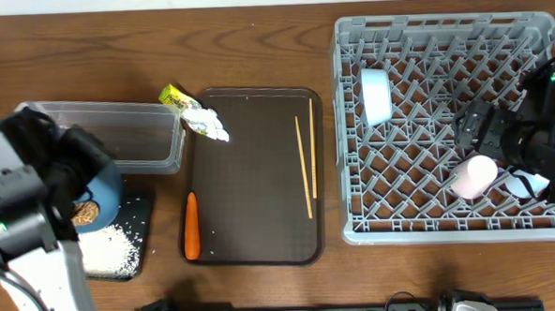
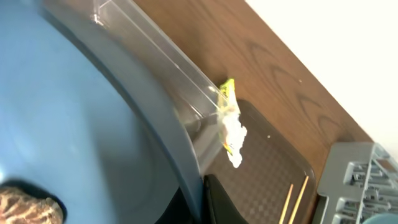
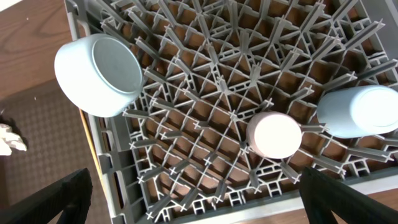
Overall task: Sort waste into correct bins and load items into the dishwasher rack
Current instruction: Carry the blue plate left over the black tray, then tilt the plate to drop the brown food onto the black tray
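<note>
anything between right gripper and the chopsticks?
Only a light-blue cup and the rack's pegs and left wall lie between; the open right gripper hangs above them. The chopsticks lie uncovered on the brown tray, apart from the carrot.

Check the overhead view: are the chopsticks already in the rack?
No, the chopsticks lie on the brown tray, outside the rack.

Blue plate (image 2: 74, 112), pink cup (image 3: 273, 135), orange carrot (image 1: 191, 225)

Overhead downward; wrists close; rack (image 1: 422, 23) shared.
</note>
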You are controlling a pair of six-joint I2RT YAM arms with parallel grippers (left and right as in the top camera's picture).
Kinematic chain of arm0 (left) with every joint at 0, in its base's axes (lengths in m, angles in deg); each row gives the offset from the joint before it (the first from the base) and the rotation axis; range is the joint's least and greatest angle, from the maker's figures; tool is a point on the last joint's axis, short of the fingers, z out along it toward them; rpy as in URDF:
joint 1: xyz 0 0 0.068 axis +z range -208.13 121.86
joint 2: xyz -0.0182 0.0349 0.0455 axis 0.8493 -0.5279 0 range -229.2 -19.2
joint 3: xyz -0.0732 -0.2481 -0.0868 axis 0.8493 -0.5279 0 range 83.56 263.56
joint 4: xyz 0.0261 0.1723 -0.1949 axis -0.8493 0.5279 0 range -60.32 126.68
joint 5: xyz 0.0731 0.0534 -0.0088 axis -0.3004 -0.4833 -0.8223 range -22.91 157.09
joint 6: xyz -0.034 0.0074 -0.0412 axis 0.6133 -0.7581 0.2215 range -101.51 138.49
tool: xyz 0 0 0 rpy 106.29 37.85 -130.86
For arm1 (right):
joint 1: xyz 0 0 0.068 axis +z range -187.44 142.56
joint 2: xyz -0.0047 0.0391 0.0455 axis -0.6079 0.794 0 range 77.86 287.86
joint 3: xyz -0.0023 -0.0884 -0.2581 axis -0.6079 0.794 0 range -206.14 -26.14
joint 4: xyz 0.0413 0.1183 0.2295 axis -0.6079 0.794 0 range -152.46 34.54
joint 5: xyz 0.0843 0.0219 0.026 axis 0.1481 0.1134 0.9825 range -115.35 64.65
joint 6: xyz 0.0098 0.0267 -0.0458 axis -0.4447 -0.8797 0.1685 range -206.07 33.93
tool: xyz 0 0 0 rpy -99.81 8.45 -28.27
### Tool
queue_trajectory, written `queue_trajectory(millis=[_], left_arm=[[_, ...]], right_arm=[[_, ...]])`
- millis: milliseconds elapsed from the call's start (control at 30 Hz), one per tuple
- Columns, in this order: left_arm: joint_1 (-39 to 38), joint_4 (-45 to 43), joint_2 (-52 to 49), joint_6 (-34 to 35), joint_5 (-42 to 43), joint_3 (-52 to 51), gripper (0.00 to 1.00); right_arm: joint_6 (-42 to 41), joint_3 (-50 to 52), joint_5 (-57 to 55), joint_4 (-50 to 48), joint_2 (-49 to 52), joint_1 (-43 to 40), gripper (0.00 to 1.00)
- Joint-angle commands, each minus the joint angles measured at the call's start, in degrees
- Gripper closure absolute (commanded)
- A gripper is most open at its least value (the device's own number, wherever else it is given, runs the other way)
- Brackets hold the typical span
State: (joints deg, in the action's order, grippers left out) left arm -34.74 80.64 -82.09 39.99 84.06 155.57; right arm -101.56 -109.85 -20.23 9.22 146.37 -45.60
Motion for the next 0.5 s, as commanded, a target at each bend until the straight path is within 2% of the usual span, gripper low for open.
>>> queue_trajectory(millis=[0,67,300,467], left_arm=[[6.23,-2.12,-2.71,-8.83,15.43,-1.51,0.94],[10.40,-4.00,-2.89,-11.63,24.48,-2.97,0.94],[23.63,-9.14,-1.40,-18.69,41.09,-9.53,0.94],[31.76,-10.05,-1.29,-30.40,59.19,-16.22,0.94]], right_arm=[[-0.35,-0.07,-0.20,-0.11,0.02,0.31,0.01],[-0.35,-0.07,-0.17,-0.04,0.02,0.31,0.01],[-0.35,-0.07,-0.20,0.02,0.02,0.31,0.01],[-0.35,-0.07,-0.20,-0.85,0.02,0.31,0.01]])
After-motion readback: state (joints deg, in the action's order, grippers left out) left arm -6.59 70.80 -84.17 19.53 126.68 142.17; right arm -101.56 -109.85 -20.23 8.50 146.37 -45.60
